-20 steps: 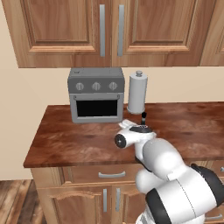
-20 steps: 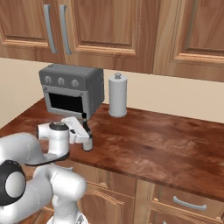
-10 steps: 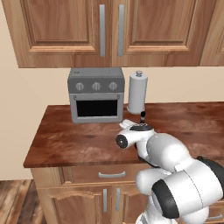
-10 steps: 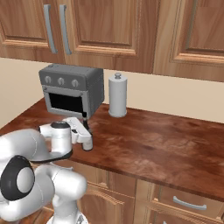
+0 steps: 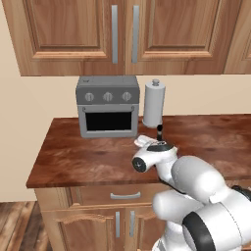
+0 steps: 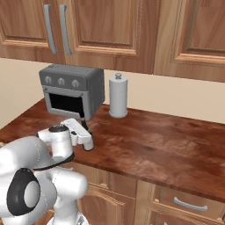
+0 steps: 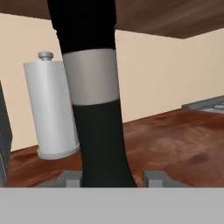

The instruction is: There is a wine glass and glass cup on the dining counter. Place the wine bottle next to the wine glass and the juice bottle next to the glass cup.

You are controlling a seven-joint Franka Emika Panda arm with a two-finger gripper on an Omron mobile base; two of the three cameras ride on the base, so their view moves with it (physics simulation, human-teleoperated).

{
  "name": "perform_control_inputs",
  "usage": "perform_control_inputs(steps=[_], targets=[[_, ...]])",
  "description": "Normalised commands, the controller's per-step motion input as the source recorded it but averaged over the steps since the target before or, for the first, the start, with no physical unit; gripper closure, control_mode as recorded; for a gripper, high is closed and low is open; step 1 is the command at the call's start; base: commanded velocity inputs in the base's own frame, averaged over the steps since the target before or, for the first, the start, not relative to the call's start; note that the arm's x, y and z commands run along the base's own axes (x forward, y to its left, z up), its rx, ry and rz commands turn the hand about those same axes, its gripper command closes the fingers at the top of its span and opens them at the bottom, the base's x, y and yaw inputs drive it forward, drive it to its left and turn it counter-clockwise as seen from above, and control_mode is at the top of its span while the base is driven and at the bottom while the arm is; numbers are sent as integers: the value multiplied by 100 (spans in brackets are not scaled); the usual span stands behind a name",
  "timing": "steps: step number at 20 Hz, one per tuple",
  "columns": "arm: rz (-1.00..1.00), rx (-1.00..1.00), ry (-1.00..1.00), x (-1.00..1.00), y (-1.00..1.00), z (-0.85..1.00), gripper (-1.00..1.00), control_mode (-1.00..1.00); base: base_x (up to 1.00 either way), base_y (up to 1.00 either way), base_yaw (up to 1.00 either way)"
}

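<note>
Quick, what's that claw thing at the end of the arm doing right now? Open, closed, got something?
End effector: closed around the slim, nearly black wine bottle with a pale label, which is held tilted above the reddish-brown wooden counter.

Even, soft light — crisp render

table (image 5: 73, 157): lower half of left base view
toaster oven (image 5: 107, 106): centre left, on table
paper-towel roll (image 5: 153, 103): just right of oven
wine bottle (image 7: 94, 109): centre of hand view, before roll, between jaws

One wine bottle (image 7: 94, 109), one paper-towel roll (image 5: 153, 104), one toaster oven (image 5: 107, 112)
</note>
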Motion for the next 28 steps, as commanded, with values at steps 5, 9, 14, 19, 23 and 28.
perform_control_inputs(steps=[5, 9, 14, 19, 23, 28], targets=[[9, 0, -2, -32, 8, 50, 100, -100, 0, 0, 0], [1, 0, 1, -35, 14, 57, 100, -100, 0, 0, 0], [0, 0, 9, -41, 12, 48, 100, -100, 0, 0, 0], [0, 0, 9, -59, 12, 25, 100, -100, 0, 0, 0], [0, 0, 1, -60, 5, 15, 100, -100, 0, 0, 0], [0, 0, -2, -40, 0, 12, 100, -100, 0, 0, 0]])
